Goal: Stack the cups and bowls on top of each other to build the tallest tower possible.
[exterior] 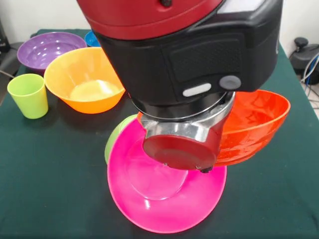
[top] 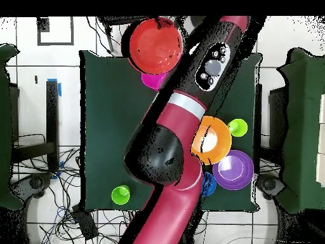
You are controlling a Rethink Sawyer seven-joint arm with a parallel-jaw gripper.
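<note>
You're looking at the arm [exterior: 184,64] blocking its own gripper, so I cannot tell its state, while the orange bowl [exterior: 254,124] is tilting in the air above the pink bowl [exterior: 164,199] over the lime green bowl [exterior: 115,139].

Tilted bowl [exterior: 251,124] hangs in the air; cup [exterior: 28,94] well apart.

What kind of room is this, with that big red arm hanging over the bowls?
Probably a robotics lab: the red arm works over a green-covered table, loose cables trail across the tiled floor, and plastic bowls serve as test props.
</note>
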